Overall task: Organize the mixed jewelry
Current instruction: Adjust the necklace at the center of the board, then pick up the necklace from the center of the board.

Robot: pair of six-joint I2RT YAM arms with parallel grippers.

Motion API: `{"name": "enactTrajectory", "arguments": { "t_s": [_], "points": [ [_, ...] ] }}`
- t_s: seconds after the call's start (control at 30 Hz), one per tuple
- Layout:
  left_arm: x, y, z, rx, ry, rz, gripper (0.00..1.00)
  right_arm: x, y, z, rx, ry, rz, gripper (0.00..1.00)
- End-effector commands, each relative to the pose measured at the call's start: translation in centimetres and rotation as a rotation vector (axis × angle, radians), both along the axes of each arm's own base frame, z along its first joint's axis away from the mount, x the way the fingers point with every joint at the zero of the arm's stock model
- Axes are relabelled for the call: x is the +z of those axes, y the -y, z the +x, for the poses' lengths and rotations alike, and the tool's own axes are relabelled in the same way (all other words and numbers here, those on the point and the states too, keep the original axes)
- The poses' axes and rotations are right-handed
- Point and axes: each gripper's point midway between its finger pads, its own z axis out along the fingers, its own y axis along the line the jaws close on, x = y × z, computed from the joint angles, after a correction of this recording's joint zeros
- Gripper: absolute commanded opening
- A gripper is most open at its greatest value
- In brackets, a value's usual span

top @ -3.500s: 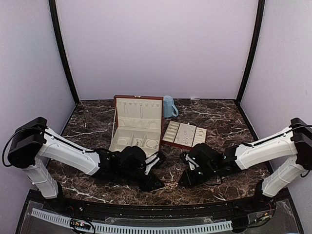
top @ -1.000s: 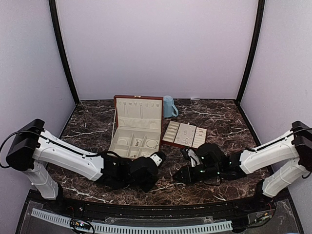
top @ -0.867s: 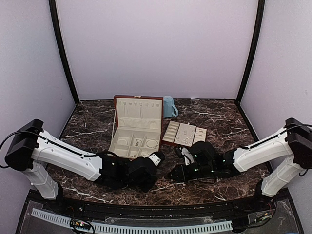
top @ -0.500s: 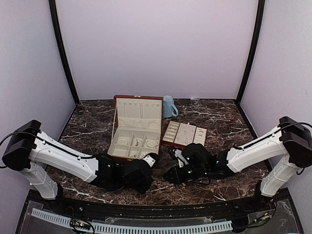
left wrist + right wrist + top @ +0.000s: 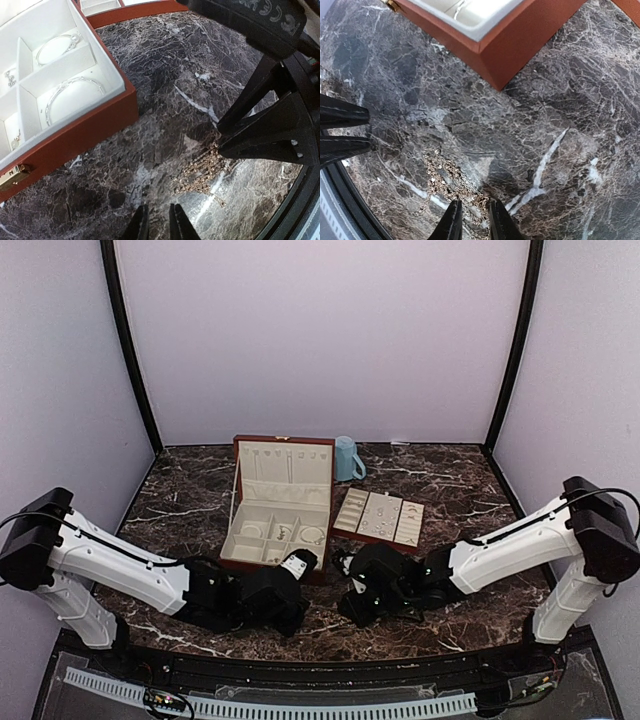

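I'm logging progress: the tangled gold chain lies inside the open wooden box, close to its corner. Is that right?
Not quite. The tangled gold chain lies on the marble table, outside the open wooden box, close to its corner. The left wrist view shows it loose on the stone.

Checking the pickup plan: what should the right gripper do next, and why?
Probably close the right gripper and pinch the chain: its jaws stand apart and seem to straddle the chain's end, which lies loose on the marble table.
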Motion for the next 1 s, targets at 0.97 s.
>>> {"name": "enactTrajectory", "arguments": {
  "t_s": [0.97],
  "points": [
    [5.3,-0.8,1.0,0.046,0.052,-0.146,0.20,1.3,-0.4,0.8,-0.082,0.143,-0.077,0.00]
  ]
}}
